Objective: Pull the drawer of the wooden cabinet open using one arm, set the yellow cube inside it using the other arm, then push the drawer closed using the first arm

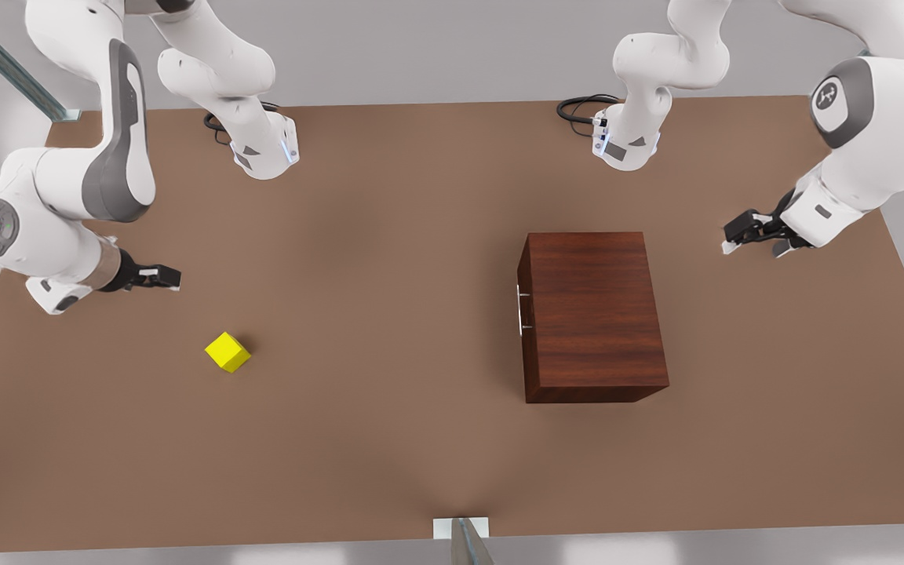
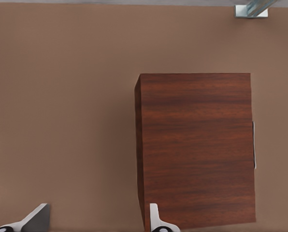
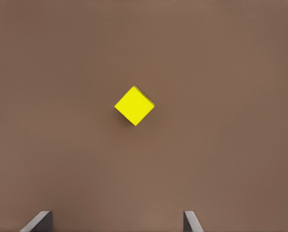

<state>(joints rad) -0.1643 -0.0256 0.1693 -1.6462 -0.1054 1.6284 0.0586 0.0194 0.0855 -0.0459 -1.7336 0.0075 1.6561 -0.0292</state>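
Nearest the front camera, at the near edge of the brown surface (image 1: 389,471), a small pale bracket (image 1: 461,527) with a grey metal strut sits just inside the surface's edge; further in, the yellow cube (image 1: 227,351) rests on the surface toward the front view's left, turned corner-on and well apart from everything else; the wooden cabinet (image 1: 593,314) stands upright toward the front view's right, its plain grained top facing up; the drawer (image 1: 523,314) sits flush in the side that faces the front view's left, fully closed, with its thin silver bar handle (image 1: 519,311) standing just off the panel; the right end effector (image 1: 155,277) hovers above the surface near the cube, on the far side of it and toward the front view's left, touching nothing; in the right wrist view its fingertips (image 3: 37,221) stand well apart with the yellow cube (image 3: 134,106) lying between and ahead of them on bare surface, so it is spread and empty; the left end effector (image 1: 749,235) hangs to the front view's right of the cabinet, clear of it, on the side away from the handle; in the left wrist view its fingertips (image 2: 35,220) are likewise spread wide and hold nothing, with the wooden cabinet (image 2: 197,150) ahead and the handle (image 2: 254,145) showing as a thin sliver along the cabinet's far edge; two black cables (image 1: 581,106) coil beside the arm bases at the back of the surface.
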